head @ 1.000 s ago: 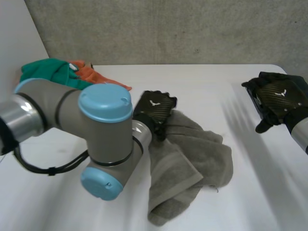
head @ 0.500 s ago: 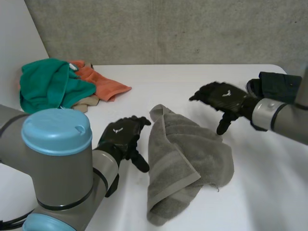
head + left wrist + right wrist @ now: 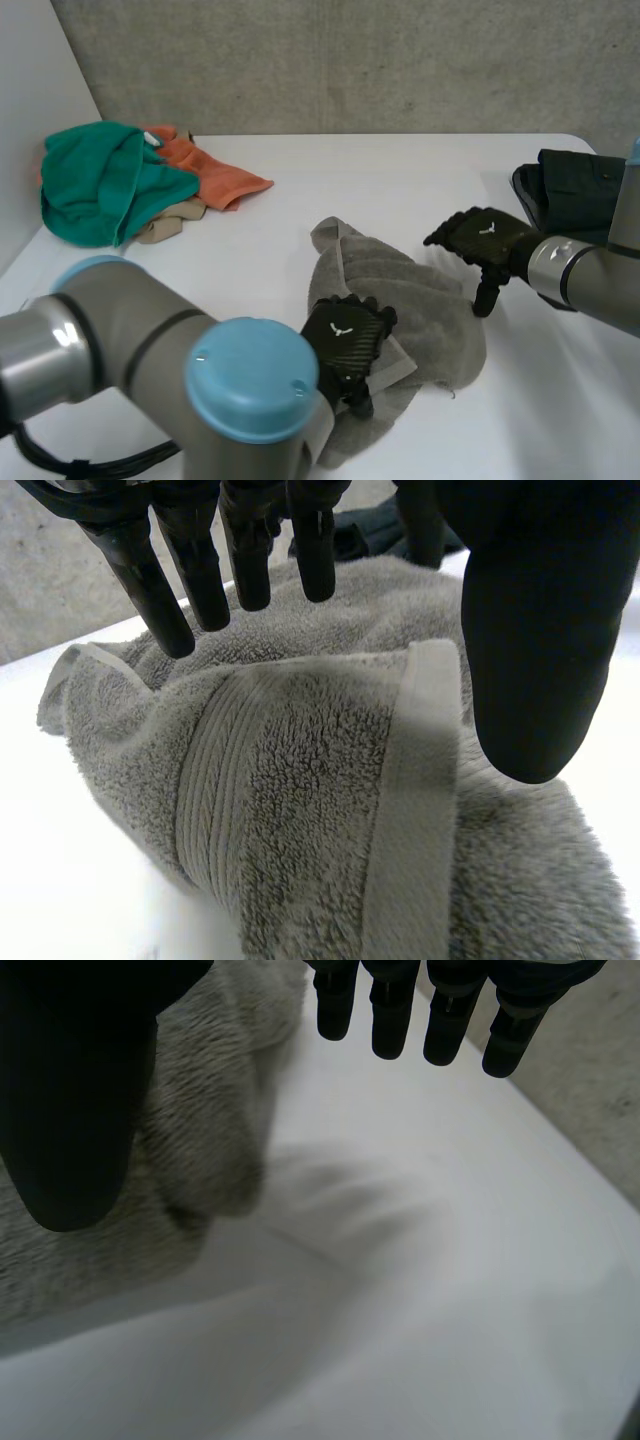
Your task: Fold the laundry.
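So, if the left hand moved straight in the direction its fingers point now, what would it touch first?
Most likely the grey towel. The left hand is open over the towel's folded, banded edge, with its fingers aimed into the cloth. I cannot tell how near it is.

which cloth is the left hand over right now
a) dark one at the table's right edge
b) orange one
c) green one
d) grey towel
d: the left hand is over the grey towel, its fingers straight above the towel's banded hem.
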Robot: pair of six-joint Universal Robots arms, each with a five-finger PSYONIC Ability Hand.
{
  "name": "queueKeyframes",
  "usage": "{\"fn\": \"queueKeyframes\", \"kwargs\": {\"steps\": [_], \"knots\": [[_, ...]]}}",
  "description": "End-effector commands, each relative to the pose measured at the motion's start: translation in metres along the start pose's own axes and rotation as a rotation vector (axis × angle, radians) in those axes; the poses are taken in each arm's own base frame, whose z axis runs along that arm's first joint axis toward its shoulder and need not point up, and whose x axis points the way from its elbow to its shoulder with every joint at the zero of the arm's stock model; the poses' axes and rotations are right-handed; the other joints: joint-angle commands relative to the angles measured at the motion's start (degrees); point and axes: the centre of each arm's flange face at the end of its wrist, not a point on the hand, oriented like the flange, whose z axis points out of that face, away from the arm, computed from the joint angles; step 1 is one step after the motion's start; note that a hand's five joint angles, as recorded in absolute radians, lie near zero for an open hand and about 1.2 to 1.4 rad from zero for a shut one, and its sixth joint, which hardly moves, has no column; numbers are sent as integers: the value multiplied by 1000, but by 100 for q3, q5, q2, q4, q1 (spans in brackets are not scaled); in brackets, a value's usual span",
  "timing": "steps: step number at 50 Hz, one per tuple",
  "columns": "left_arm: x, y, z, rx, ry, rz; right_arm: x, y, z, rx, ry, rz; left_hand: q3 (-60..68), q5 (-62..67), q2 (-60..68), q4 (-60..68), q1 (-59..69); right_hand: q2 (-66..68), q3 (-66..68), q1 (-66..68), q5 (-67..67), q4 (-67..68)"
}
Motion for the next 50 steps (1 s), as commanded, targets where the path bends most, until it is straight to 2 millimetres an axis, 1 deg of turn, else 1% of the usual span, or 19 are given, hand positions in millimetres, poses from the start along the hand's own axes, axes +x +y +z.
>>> {"fn": "queueKeyframes", "kwargs": {"steps": [1, 5, 11, 14, 15, 20, 24, 27, 29, 33, 35, 38, 41, 42, 43, 46, 47, 48, 50], "knots": [[1, 3, 21, 9, -81, 39, -13, 12, -1, -26, -46, 30, 1274, 1283, 1264, 1290, 1235, -208, -192, -273, -235, -196], [0, 7, 29, 0, -93, 43, -17, 14, 0, -30, -56, 31, 2282, 2291, 2273, 2298, 2244, -174, -159, -239, -201, -163], [-5, 8, 33, -4, -109, 38, -22, 20, 3, -44, -70, 41, 5006, 5015, 4996, 5022, 4967, -40, -25, -105, -67, -29], [-8, -2, 30, 19, -118, 28, -24, 22, 5, -47, -73, 46, 5914, 5923, 5905, 5930, 5875, 664, 679, 599, 637, 675], [-10, -8, 27, 32, -120, 24, -25, 23, 5, -49, -77, 49, 6034, 6044, 6025, 6050, 5996, 1100, 1115, 1035, 1073, 1111], [-23, -39, 9, 106, -143, -3, -32, 21, 5, -43, -92, 77, 6370, 6379, 6361, 6386, 6331, 6771, 6786, 6706, 6744, 6782], [-44, -65, -1, 173, -190, -34, -30, 18, 3, -36, -79, 82, 6370, 6379, 6361, 6386, 6331, 6784, 6799, 6719, 6757, 6795], [-78, -83, 0, 215, -273, -66, -26, 10, -5, -18, -66, 75, 6370, 6379, 6361, 6386, 6331, 6784, 6799, 6719, 6757, 6795], [-107, -94, 3, 241, -345, -87, -19, -7, -21, 20, -22, 46, 6370, 6379, 6361, 6386, 6331, 6784, 6799, 6719, 6757, 6795], [-144, -113, 8, 287, -437, -83, -18, -26, -45, 60, 13, 9, 6370, 6379, 6361, 6386, 6331, 6784, 6799, 6719, 6757, 6795], [-153, -123, 10, 313, -449, -63, -22, -29, -54, 55, 10, 7, 6370, 6379, 6361, 6386, 6331, 6784, 6799, 6719, 6757, 6795], [-163, -141, 14, 362, -413, -3, -39, -33, -76, 27, -32, -20, 6370, 6379, 6361, 6386, 6331, 6784, 6799, 6719, 6757, 6795], [-167, -149, 17, 384, -382, 21, -71, -27, -96, -12, -120, -68, 6370, 6379, 6361, 6386, 6331, 6784, 6799, 6719, 6757, 6795], [-167, -152, 17, 393, -373, 24, -85, -27, -100, -7, -162, -85, 6370, 6379, 6361, 6386, 6331, 6784, 6799, 6719, 6757, 6795], [-169, -153, 19, 399, -370, 24, -111, -28, -105, 12, -227, -119, 6370, 6379, 6361, 6386, 6331, 6784, 6799, 6719, 6757, 6795], [-174, -160, 20, 421, -369, 22, -152, -35, -111, 70, -315, -156, 6370, 6379, 6361, 6386, 6331, 6784, 6799, 6719, 6757, 6795], [-174, -160, 21, 423, -367, 21, -172, -40, -115, 105, -345, -149, 6370, 6379, 6361, 6386, 6331, 6323, 6339, 6258, 6297, 6335], [-175, -162, 22, 428, -366, 21, -182, -42, -117, 118, -356, -144, 6370, 6379, 6361, 6386, 6331, 5320, 5335, 5255, 5293, 5331], [-175, -165, 21, 439, -367, 21, -191, -47, -119, 132, -338, -131, 6370, 6379, 6361, 6386, 6331, 2398, 2414, 2333, 2371, 2409]]}}
